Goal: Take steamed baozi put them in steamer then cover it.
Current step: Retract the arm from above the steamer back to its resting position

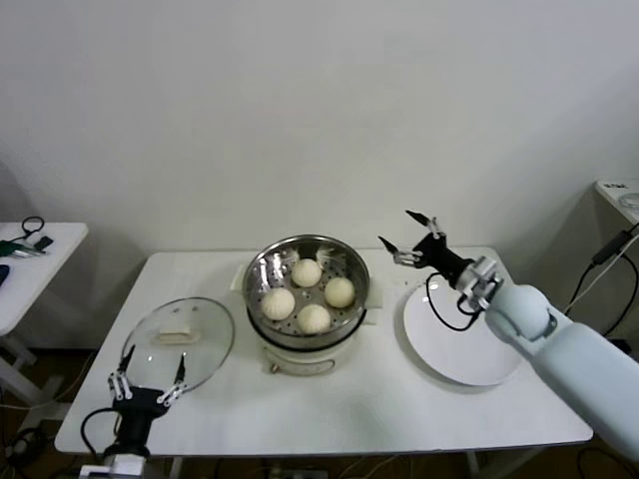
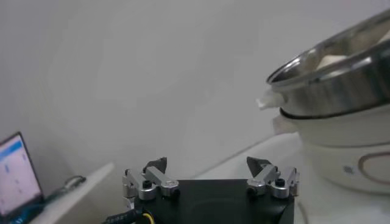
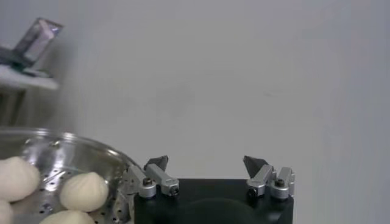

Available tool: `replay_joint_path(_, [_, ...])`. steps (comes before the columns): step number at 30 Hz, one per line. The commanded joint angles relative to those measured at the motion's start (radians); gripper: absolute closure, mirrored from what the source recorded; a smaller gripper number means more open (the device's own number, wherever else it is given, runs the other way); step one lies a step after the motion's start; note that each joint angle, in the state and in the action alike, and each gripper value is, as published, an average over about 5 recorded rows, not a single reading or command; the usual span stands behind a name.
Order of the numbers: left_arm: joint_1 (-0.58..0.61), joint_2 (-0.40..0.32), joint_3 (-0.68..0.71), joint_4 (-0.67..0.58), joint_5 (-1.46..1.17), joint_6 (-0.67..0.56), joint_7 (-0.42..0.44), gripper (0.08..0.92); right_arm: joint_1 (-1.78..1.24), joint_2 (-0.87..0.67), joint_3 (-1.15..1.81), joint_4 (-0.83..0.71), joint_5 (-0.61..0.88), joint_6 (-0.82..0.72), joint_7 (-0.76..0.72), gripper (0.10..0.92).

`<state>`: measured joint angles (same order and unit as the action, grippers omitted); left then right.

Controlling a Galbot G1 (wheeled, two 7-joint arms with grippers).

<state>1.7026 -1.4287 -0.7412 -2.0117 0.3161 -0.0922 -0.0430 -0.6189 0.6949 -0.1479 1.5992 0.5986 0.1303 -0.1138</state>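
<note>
Several cream-white baozi [image 1: 307,271] lie inside the shiny steamer [image 1: 262,276] on its white pot base at the table's middle. The steamer's rim [image 2: 341,52] shows in the left wrist view, and baozi [image 3: 84,191] show in the right wrist view. The glass cover [image 1: 182,343] with its cream handle lies flat on the table, left of the steamer. My right gripper [image 1: 408,237] hangs open and empty above the table, just right of the steamer. My left gripper [image 1: 150,384] stands open and empty at the cover's near edge.
An empty white plate [image 1: 461,339] lies right of the steamer, under my right arm. A side table [image 1: 30,261] with small items stands at far left. A cable [image 1: 611,254] hangs at far right. The wall rises close behind the table.
</note>
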Motion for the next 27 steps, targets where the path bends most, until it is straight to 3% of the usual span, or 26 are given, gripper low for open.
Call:
replay_joint_path(1, [0.001,0.015,-0.035,-0.059,0.541,0.094,-0.026,0.177,-0.515,0.171,0.518,0.099,-0.072,-0.055,0.079,0.203])
replay_joint_path(6, [-0.034,0.053,-0.001,-0.036,0.874,0.144,-0.034,0.177,-0.541,0.22,0.531,0.065,-0.123,-0.059,0.102,0.203])
replay_joint_path(13, [-0.135,0.081,0.047,0.097,1.071,0.172,-0.051,0.177,-0.565,0.25,0.539,0.074,-0.133,-0.079,0.097,0.203])
replay_joint_path(27, [-0.303,0.099,0.071,0.361,1.146,0.138,-0.048,0.177,-0.598,0.291,0.55,0.079,-0.168,-0.094,0.07,0.203])
